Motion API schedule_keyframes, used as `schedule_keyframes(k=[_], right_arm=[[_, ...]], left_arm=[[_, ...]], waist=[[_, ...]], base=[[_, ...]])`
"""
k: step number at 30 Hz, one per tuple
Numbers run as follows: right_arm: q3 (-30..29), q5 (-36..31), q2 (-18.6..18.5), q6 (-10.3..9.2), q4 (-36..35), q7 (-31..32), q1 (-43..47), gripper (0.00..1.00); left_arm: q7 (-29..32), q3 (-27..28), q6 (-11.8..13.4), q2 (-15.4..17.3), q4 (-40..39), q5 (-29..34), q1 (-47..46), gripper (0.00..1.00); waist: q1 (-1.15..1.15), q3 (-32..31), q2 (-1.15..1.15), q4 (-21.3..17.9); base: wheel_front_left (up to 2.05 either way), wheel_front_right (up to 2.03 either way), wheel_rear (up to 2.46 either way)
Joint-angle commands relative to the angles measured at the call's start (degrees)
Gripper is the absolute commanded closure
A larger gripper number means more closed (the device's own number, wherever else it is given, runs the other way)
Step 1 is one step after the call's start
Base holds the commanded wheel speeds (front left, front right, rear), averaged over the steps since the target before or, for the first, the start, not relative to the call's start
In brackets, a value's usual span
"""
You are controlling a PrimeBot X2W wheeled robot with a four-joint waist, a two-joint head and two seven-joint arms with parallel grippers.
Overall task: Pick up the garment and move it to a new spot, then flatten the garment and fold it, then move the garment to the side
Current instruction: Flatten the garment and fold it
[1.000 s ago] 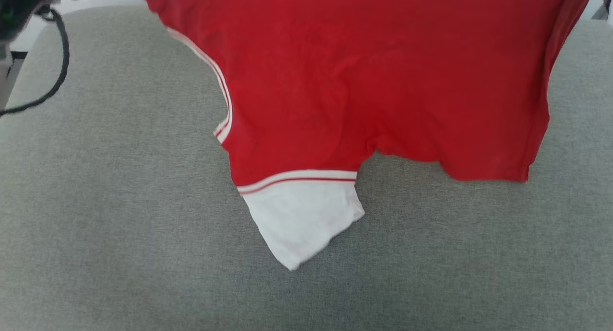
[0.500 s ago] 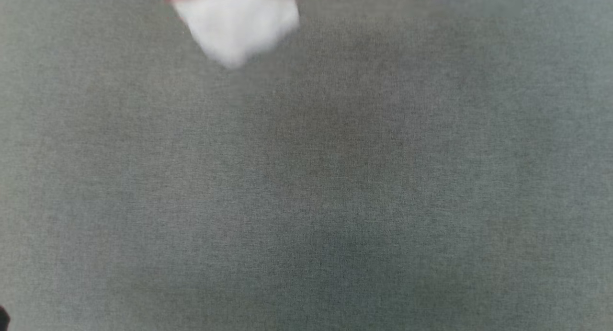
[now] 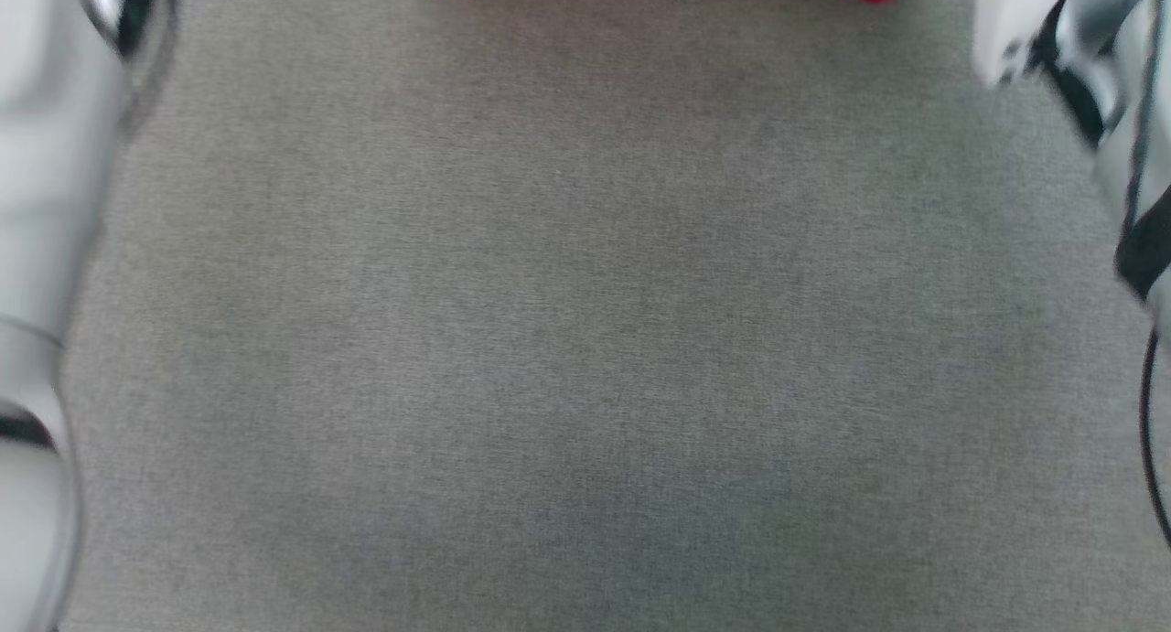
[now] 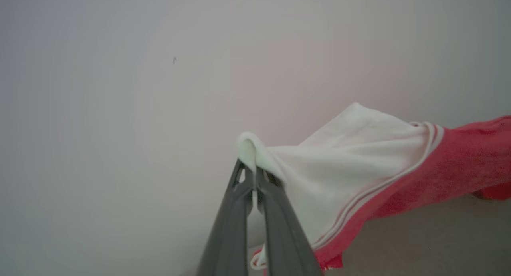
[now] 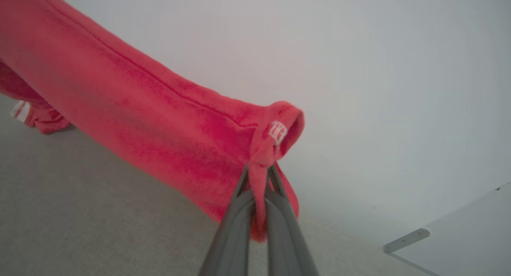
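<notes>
- Pinching what, the left pincer (image 4: 252, 174)?
- The shirt (image 4: 359, 168). Its two dark fingers (image 4: 279, 228) are pressed together on the edge of a white sleeve (image 4: 339, 160). A little white fold pokes up over the tips.
- And past the sleeve?
- A red and white stripe (image 4: 433, 137). Then the red part runs off the right side of that view. The lowest cloth hangs close to the grey surface (image 4: 439, 236). I cannot tell if it touches.
- What about the right pincer (image 5: 259, 173)?
- Its fingers are together too, clamped on the red hem (image 5: 259, 148). The hem makes a small loop above the tips, with a tiny white mark (image 5: 278, 131) on it.
- Where does the red go from there?
- Up and to the left in that view, like a long band above the surface. The far end comes down by the surface.
- So the shirt is up in the air?
- Yes, held between both pincers, with a pale wall (image 5: 379, 68) behind it.
- And from the head?
- Two small red bits show at the top edge, over the surface. The pale left arm (image 3: 46, 202) and right arm (image 3: 1107, 111) are at the sides, blurry.
</notes>
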Motion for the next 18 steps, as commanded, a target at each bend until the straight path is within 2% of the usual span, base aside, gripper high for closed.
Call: schedule_keyframes(k=[1,4,11,14,17,18], right_arm=[[1.17,1.72,-0.03,-0.09,-0.29,0.78,2.15,1.00],[5.44,8.39,-1.26,-0.08,-3.36,4.21,8.64,1.00],[11.84,20.05,-6.36,-0.06,-15.78,10.26,20.73,1.00],[13.30,23.83,-9.10,-0.06,-22.11,12.76,26.07,1.00],[13.58,26.26,-12.58,-0.06,-28.10,14.81,31.35,1.00],[13.58,26.26,-12.58,-0.06,-28.10,14.81,31.35,1.00]], left_arm=[[1.79,-0.67,-0.36,0.20,-0.03,-1.70,3.81,1.00],[9.94,-3.72,-0.52,0.74,-4.93,-8.49,12.73,1.00],[21.84,-5.11,-0.17,8.46,-19.07,-19.21,28.76,1.00],[25.85,-4.76,2.99,12.05,-26.93,-22.03,35.78,1.00],[29.49,-4.45,8.33,15.89,-37.16,-24.23,42.69,1.00],[29.49,-4.45,8.33,15.89,-37.16,-24.23,42.69,1.00]], waist=[[0.00,-0.53,0.00,0.44],[0.00,-1.49,0.00,0.91],[0.00,-3.73,0.00,0.65],[0.00,-4.64,0.00,0.59],[0.00,-5.41,0.00,0.66],[0.00,-5.41,0.00,0.66]], base=[[0.00,0.00,0.00],[0.00,0.00,0.00],[0.00,0.00,0.00],[0.00,0.00,0.00],[0.00,0.00,0.00],[0.00,0.00,0.00]])
